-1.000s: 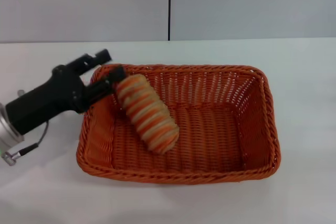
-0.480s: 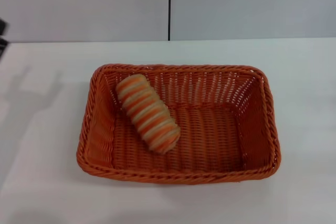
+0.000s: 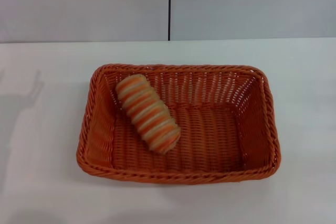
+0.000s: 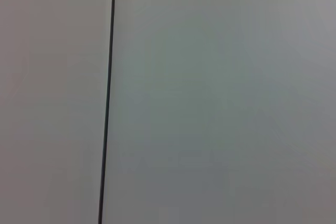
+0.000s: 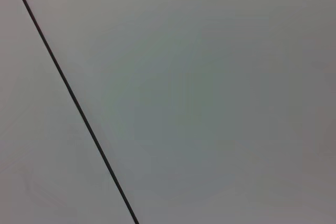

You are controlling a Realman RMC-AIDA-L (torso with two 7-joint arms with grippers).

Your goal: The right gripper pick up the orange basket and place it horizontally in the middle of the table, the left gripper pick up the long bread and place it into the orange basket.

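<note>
Checking head view, I found basket lengthwise mid-counter, bread lying slantwise inside toward its left end, resting on floor. Neither tool visible, both grippers empty. Task looked complete.

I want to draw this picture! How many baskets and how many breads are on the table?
Basket: 1
Bread: 1, lying inside the basket
Total: 2 things on the table
</note>
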